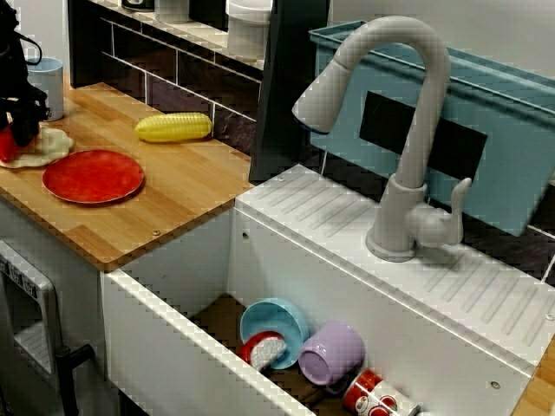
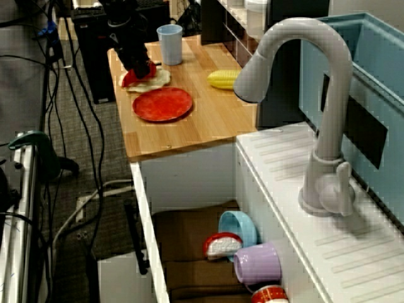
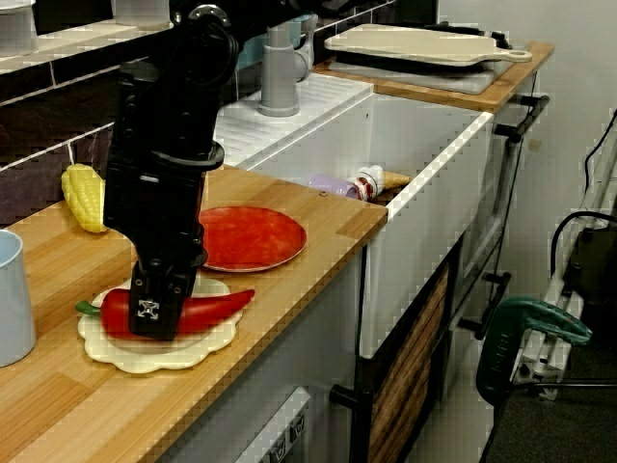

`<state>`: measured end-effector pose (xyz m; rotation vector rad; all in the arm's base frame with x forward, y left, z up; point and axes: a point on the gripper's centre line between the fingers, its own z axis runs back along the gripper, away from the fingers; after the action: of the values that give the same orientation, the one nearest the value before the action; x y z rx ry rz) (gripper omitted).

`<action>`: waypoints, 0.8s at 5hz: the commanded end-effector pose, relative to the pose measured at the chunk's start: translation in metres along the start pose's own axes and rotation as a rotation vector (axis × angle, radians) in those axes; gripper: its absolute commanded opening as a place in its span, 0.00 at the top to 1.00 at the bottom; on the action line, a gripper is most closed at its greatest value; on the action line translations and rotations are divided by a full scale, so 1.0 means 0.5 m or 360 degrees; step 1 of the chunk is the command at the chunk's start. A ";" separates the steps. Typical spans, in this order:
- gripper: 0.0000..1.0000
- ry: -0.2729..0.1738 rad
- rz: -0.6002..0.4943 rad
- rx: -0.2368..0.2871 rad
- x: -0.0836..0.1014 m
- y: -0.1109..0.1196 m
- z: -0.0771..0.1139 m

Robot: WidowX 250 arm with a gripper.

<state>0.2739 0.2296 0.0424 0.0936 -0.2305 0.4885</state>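
Low view from the counter end: my gripper [image 3: 154, 311] stands down over the red pepper [image 3: 217, 307], with the near finger in front of it. The far finger is hidden, so I cannot tell whether the grip is clenched. The pepper lies on the cream plate [image 3: 198, 355] on the counter [image 3: 87, 405], between the blue cup [image 3: 12, 299] and the red plate [image 3: 255, 236].

View over the sink [image 1: 173, 355]: only a red sliver of the pepper shows at the left edge. The blue bowl [image 1: 277, 316] and purple mug [image 1: 334, 351] lie plainly inside the sink.
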 end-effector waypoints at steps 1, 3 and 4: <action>1.00 -0.0045 -0.0019 -0.0048 -0.002 0.006 0.064; 1.00 -0.0056 -0.0071 -0.0171 -0.011 -0.021 0.140; 1.00 -0.0015 -0.0186 -0.0273 -0.032 -0.063 0.157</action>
<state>0.2696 0.1826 0.0914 -0.0901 -0.2164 0.3803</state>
